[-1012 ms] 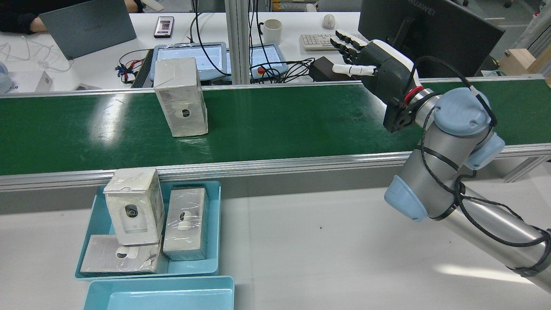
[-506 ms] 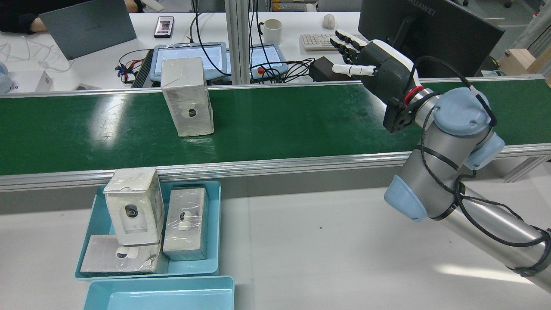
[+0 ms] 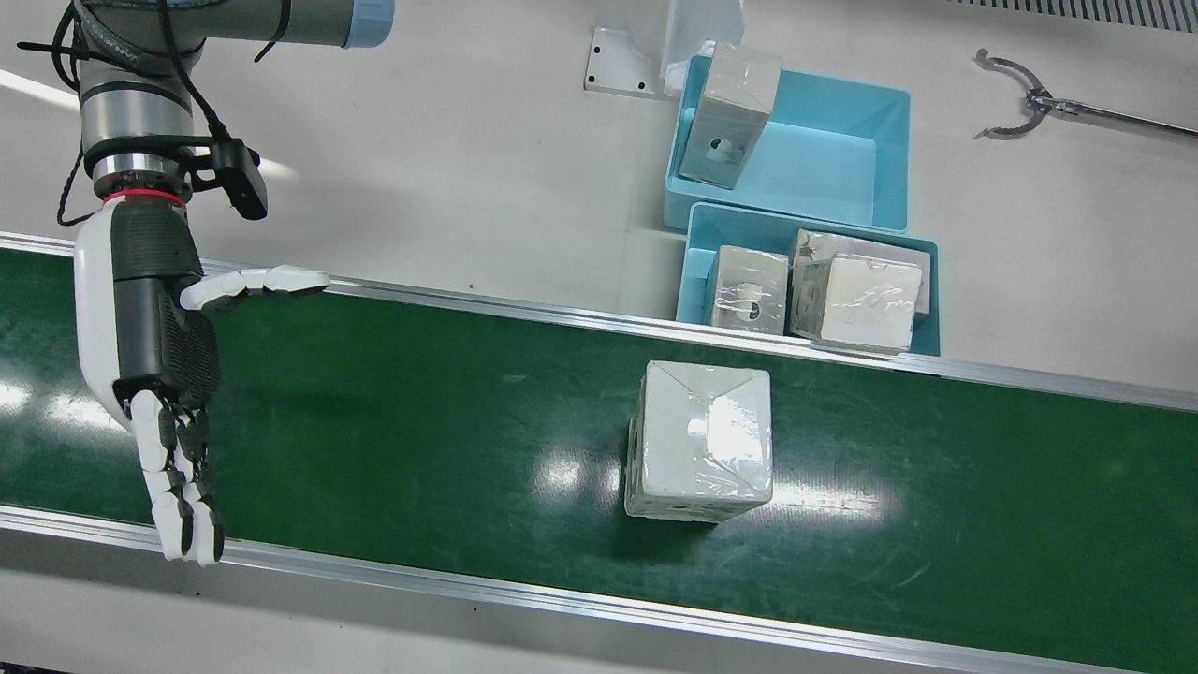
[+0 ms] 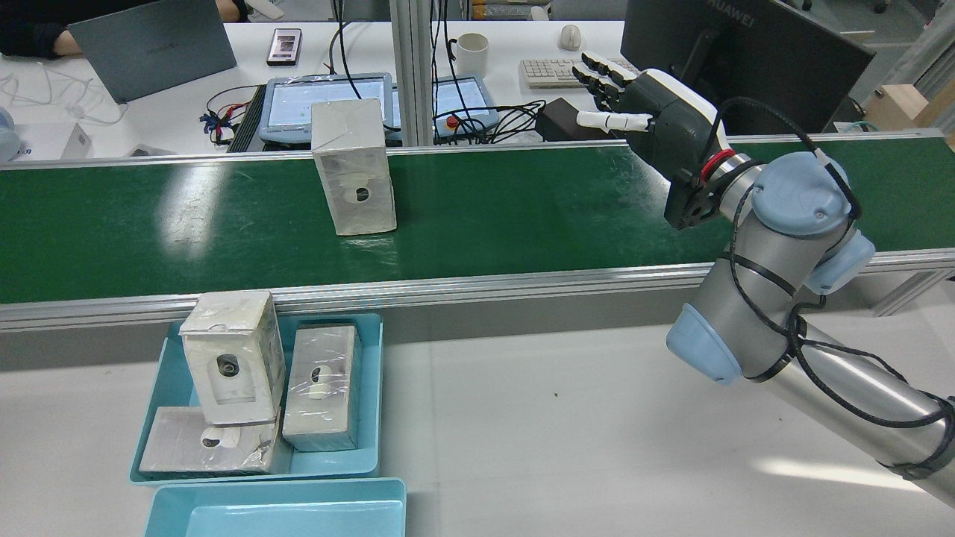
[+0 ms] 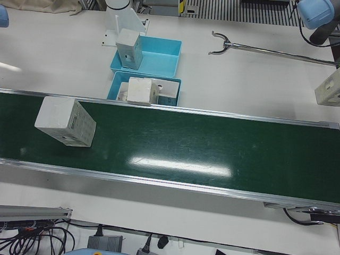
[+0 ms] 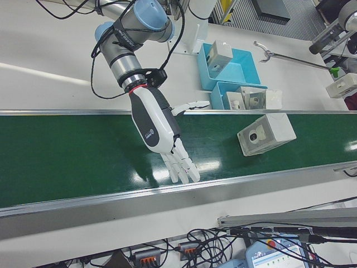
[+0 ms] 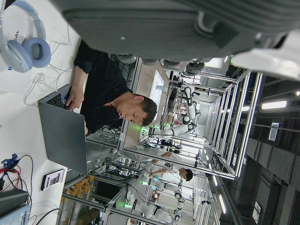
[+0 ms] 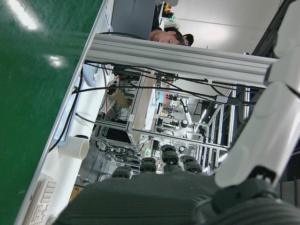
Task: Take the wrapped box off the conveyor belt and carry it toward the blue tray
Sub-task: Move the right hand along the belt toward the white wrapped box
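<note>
The wrapped box (image 4: 354, 168) has ridden further right along the conveyor belt (image 4: 522, 201) toward my right robot hand (image 4: 642, 108), which waits spread and empty above the belt's far edge, so I judge the grasp is nearing, not yet begun.

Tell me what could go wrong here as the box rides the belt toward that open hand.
The wrapped box stands tall and upright on the conveyor belt; a sideways touch from the right hand could tip it over. Its glossy film wrap may let the fingers slip. The blue tray beside the belt already holds three boxes, one stacked on another, so a carried box has little free space and could knock the stack.
</note>
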Robot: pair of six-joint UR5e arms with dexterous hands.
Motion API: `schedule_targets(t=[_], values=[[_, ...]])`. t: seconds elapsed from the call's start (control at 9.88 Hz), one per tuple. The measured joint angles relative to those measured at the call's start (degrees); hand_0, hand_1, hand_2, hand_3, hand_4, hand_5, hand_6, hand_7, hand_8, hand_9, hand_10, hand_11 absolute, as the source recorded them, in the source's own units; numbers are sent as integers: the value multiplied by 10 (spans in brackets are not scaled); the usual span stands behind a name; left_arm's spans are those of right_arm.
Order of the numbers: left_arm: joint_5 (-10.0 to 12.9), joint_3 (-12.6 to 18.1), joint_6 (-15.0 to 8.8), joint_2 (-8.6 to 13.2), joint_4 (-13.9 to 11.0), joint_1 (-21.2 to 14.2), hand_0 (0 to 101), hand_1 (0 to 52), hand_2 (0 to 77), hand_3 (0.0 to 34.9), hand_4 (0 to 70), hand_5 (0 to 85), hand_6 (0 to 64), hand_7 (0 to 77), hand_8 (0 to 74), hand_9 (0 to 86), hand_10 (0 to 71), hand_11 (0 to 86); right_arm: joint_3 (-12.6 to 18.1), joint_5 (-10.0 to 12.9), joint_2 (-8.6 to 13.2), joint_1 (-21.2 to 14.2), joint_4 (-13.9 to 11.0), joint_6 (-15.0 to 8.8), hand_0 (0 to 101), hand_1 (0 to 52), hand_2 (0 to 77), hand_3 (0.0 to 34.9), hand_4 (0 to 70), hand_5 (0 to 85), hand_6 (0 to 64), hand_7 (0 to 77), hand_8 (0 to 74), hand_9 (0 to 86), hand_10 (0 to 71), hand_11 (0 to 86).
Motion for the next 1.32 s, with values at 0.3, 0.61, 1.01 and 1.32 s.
schedule_targets(t=[0.3,0.61,1.01,1.32], values=[[0,0,0,0,0,0,0,0,5,0,0,11,0,0,0,0,0,0,0,0,0,0,2,2,385,87,131,24,0,44,0,5,27,33,0,16],[0,0,0,0,0,0,0,0,5,0,0,11,0,5,0,0,0,0,-8,1,1,-10,10,1,385,87,131,24,0,44,0,5,27,33,0,16],[0,0,0,0,0,0,0,0,11,0,0,11,0,5,0,0,5,0,-19,1,1,-18,27,-1,384,87,125,32,0,44,0,5,27,33,0,16],[0,0,0,0,0,0,0,0,5,0,0,11,0,0,0,0,0,0,-18,1,2,-20,31,-13,390,87,125,38,5,44,0,5,27,22,0,16]])
